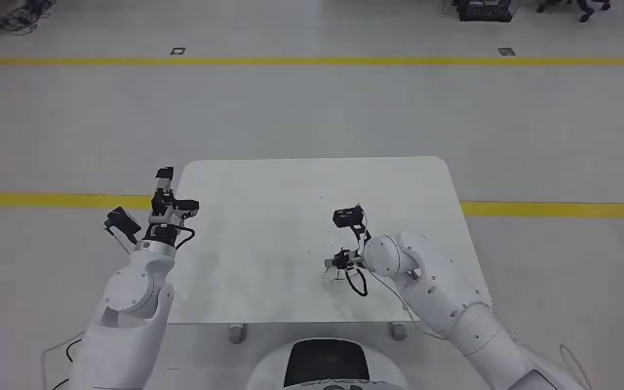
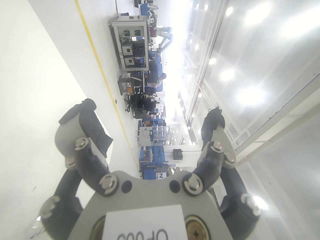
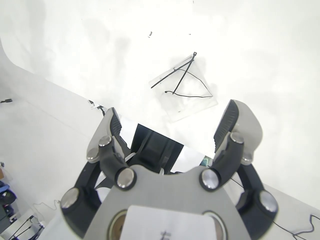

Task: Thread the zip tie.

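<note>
Zip ties [image 3: 185, 72] lie on white table [image 3: 75, 26]

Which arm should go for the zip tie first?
Right. The right claw is open and faces the zip ties on the clear tray just ahead. The left claw, also open, points away at the room.
</note>
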